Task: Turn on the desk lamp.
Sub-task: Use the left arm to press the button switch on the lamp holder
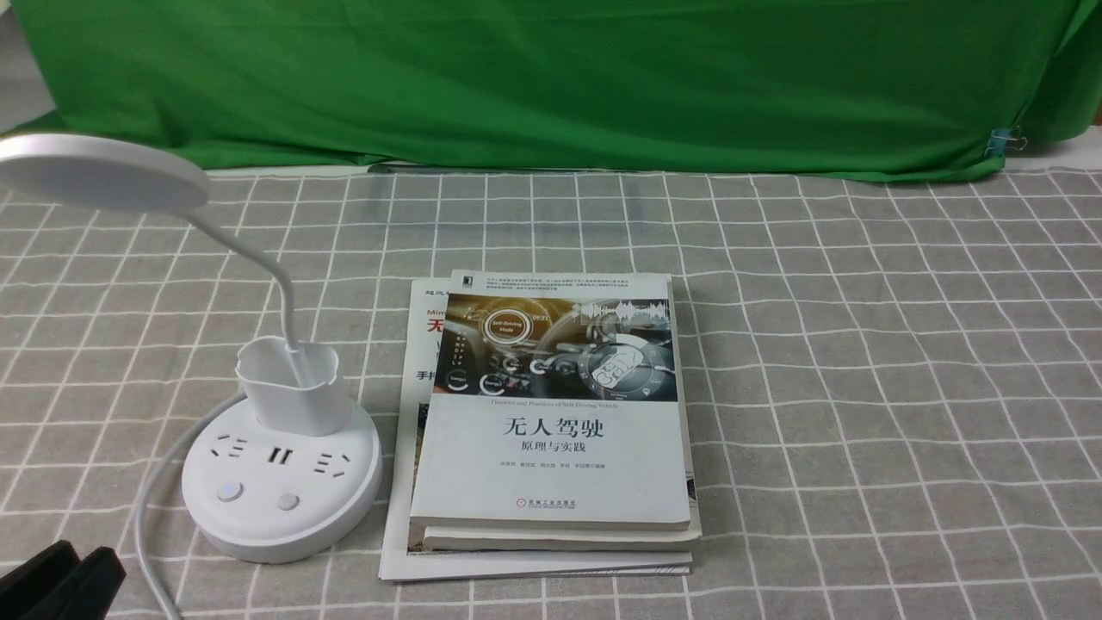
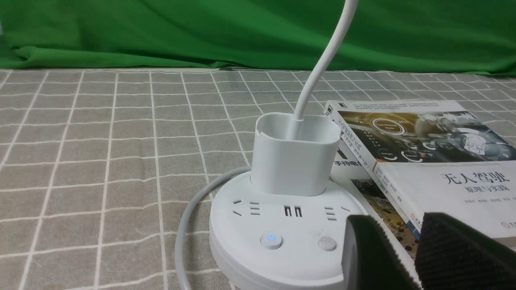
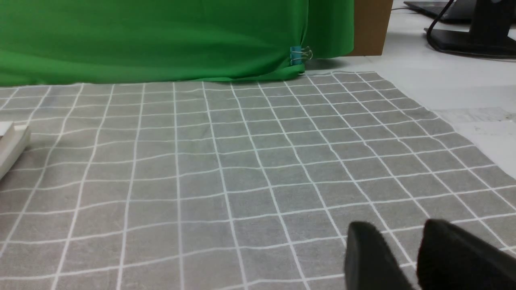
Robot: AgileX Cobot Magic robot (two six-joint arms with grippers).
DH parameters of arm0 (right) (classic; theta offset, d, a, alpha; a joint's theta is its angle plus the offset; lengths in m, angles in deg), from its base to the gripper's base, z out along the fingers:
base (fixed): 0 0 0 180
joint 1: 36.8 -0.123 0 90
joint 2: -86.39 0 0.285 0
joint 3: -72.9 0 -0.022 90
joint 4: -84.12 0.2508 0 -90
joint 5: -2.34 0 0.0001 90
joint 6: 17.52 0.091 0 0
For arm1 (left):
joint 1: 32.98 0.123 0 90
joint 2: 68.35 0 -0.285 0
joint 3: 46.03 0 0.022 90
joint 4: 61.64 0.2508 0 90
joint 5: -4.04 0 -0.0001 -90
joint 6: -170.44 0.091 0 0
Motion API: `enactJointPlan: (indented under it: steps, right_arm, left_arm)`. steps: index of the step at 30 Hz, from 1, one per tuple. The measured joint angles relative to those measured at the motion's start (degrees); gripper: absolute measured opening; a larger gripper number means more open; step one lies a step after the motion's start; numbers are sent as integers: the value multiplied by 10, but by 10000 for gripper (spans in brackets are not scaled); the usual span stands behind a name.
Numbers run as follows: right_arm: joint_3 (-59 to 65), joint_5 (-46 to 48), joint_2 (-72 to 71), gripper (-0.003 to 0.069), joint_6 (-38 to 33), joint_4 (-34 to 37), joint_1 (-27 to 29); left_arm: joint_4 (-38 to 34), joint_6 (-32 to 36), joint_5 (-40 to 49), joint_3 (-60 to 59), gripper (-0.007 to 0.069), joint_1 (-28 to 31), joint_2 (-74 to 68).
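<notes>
Status: not completed; no contact with the controls is visible. The desk lamp [image 1: 293, 392] stands on the near left part of the tabletop [image 1: 861, 387]. Its round base [image 1: 258, 530] is just beside a stack of books [image 1: 551, 413] on its right, and its disc head [image 1: 99, 172] reaches up and to the far left on the bent neck. No glow or cast light is visible at the head, so the lamp is judged to be off. Two buttons sit on the near side of the base: the left button [image 2: 271, 240] shows a small blue mark, and the right button [image 2: 327, 243] is plain. Which one switches the light cannot be told. The left fingers [image 2: 379, 257] are partly open and hold nothing. They hang off the left near side of the base, clear of both buttons. The right fingers [image 3: 371, 257] are over bare cloth well to the right of the lamp and hold nothing; they are partly open. Remaining work, as judged: bring the left fingers over a button, press it, and confirm light at the head.
</notes>
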Motion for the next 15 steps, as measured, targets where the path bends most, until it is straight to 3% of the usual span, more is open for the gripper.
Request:
enactJointPlan:
  steps: [6, 15]
  right_arm:
    - [0, 0, 0, 245, 0, 0, 0]
    - [0, 0, 0, 245, 0, 0, 0]
  left_arm:
    - [2, 0, -13, 0, 181, 0, 0]
    - [3, 0, -112, 0, 190, 0, 0]
